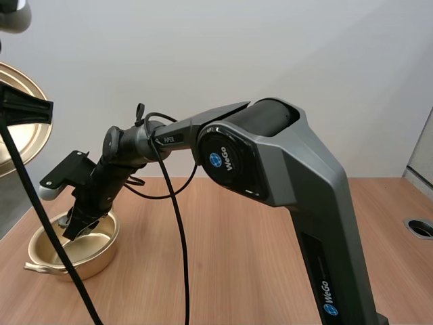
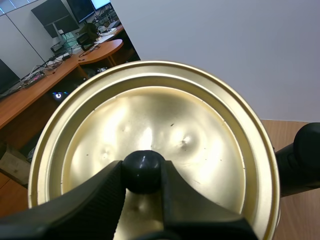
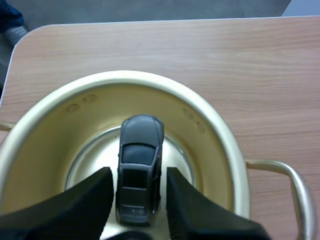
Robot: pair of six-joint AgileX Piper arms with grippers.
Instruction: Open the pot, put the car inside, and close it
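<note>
My left gripper (image 2: 143, 174) is shut on the black knob (image 2: 143, 165) of the gold lid (image 2: 200, 125) and holds it up in the air. In the high view the lid (image 1: 17, 132) hangs tilted, well above and left of the pot. The open gold pot (image 1: 101, 254) stands at the table's near left. My right gripper (image 3: 139, 172) reaches down into the pot (image 3: 210, 125), its fingers close against the sides of a small grey toy car (image 3: 140, 142). The car sits low over the pot's floor. I cannot tell if its wheels touch.
The wooden table (image 1: 257, 237) stretches right of the pot. A round cable hole (image 1: 421, 227) lies near its right edge. The pot's side handle (image 3: 287, 175) sticks out toward the table's near left. The table's rounded corner (image 3: 30, 37) and left edge run close behind the pot.
</note>
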